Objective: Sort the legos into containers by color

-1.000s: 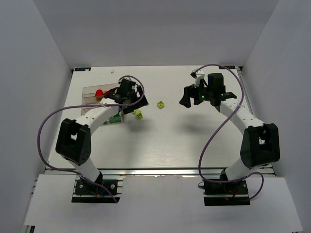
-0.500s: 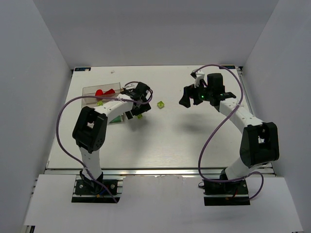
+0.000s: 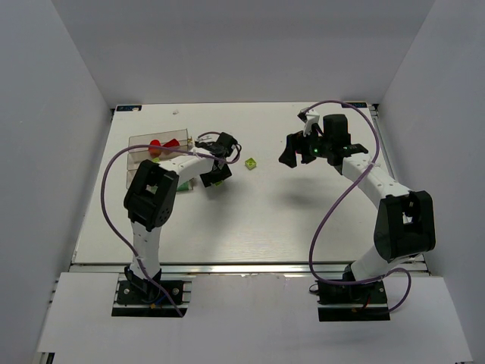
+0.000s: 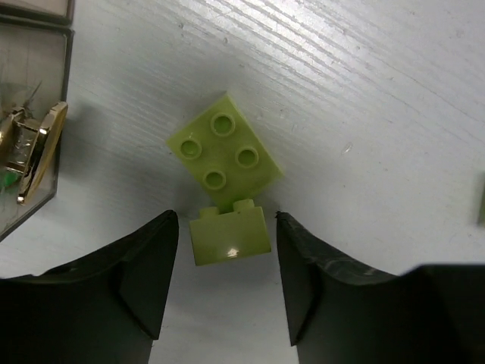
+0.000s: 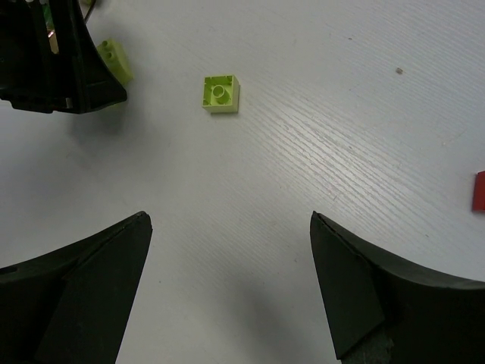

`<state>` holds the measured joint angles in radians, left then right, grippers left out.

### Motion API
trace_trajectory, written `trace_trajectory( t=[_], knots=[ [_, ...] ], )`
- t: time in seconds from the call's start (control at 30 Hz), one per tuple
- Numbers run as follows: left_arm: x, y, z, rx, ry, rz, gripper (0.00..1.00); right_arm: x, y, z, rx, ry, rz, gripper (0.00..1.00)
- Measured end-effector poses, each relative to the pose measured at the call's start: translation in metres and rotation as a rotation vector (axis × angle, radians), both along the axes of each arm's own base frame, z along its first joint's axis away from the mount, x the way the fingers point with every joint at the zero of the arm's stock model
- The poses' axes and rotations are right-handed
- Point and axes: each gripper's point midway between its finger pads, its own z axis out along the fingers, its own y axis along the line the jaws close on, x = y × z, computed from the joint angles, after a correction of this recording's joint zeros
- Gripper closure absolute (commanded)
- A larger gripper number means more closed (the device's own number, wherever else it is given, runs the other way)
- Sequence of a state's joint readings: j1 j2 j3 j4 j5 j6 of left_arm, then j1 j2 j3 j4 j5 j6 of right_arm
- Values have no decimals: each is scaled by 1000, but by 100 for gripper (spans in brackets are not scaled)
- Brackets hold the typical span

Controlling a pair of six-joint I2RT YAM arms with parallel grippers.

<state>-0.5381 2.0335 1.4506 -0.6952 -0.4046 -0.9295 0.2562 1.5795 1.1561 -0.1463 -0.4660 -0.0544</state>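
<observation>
Lime lego [image 4: 223, 152] studs — left wrist

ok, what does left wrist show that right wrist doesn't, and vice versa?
Left wrist only: the four studs of the lime brick, a smaller lime piece joined at its near side, both left end effector fingers flanking that piece with a slim gap each side, and a corner of the clear tray.
Right wrist only: an upside-down lime brick, a red piece cut off at the right edge, and the open right end effector.
Both: the white table and the lime brick, just a corner in right wrist.
</observation>
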Motion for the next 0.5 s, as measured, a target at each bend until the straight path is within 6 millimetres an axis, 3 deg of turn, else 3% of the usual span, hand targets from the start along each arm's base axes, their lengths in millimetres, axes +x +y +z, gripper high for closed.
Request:
trace_trajectory(
  t=[0.17, 0.4, 0.5],
  knots=[
    [3, -2, 1, -7, -12, -5, 67, 1, 0, 1, 3, -3, -1, 11],
    [5, -13, 4, -49, -12, -49, 94, 1, 2, 3, 5, -17, 11, 11],
    [6, -17, 17, -72, -30, -78, 98, -2, 5, 4, 4, -41, 66, 11]
  ],
)
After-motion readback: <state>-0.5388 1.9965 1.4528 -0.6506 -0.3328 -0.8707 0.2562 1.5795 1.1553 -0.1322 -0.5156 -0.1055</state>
